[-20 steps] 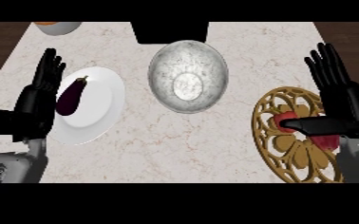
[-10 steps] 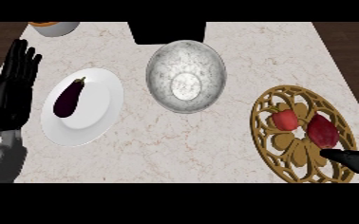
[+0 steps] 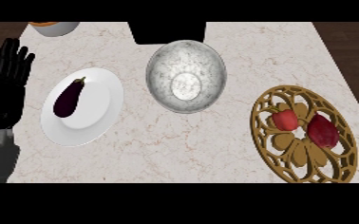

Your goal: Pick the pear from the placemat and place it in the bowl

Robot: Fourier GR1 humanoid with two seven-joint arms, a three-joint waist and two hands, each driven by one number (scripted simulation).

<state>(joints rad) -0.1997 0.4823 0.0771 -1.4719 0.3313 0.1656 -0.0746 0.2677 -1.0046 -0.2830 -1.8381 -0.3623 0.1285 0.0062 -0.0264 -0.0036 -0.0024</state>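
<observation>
Only the left hand (image 3: 14, 83) shows, open and empty, half cut off; pear (image 3: 322, 131) on placemat (image 3: 280, 159).

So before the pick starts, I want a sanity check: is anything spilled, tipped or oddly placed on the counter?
Nothing stands out. The metal bowl sits upright and empty, the eggplant lies on its white plate, and two red fruits rest on the wooden placemat.

Bowl (image 3: 186, 76) left of placemat (image 3: 306, 163)

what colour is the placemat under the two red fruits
Golden tan, an openwork flower pattern; the placemat shows in the head view, at the counter's right.
</observation>
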